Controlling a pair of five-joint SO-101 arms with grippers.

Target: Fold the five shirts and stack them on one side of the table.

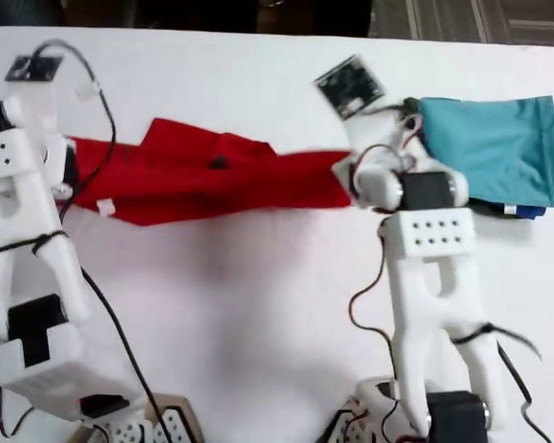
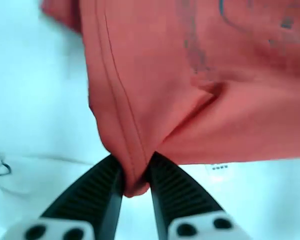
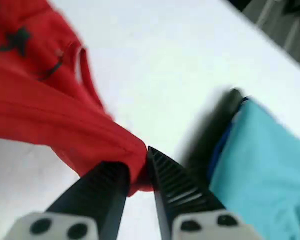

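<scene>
Left arm (image 1: pixel 23 231): I have it at the near left of the table, extended away from me along the left edge.
Right arm (image 1: pixel 434 268): near side, right of centre, extended straight up the table toward the stack.
Table (image 1: pixel 258 305): white surface under both arms.
Left gripper (image 2: pixel 135 169): clamped on the red shirt (image 1: pixel 212 175). Both black fingers (image 2: pixel 97 190) pinch a stitched hem at the shirt's left end.
Right gripper (image 3: pixel 137 165): clamped on the shirt's other end, a bunched corner squeezed between the fingers, just beside the stack.
Red shirt: drawn out in a long band across the middle of the table between the two grippers, with a flap doubled over along its far side. I cannot tell whether it clears the surface.
Tag (image 1: pixel 105 208): small white label on the shirt's near edge, close to the left gripper.
Teal shirt (image 1: pixel 494 148): folded, on top of the stack at the far right of the table.
Blue shirt (image 1: pixel 526 211): just an edge showing from under the teal one, on the near side.
Dark layer (image 3: pixel 225 115): beneath the blue, at the stack's edge nearest the right gripper. I cannot tell what it is.
</scene>
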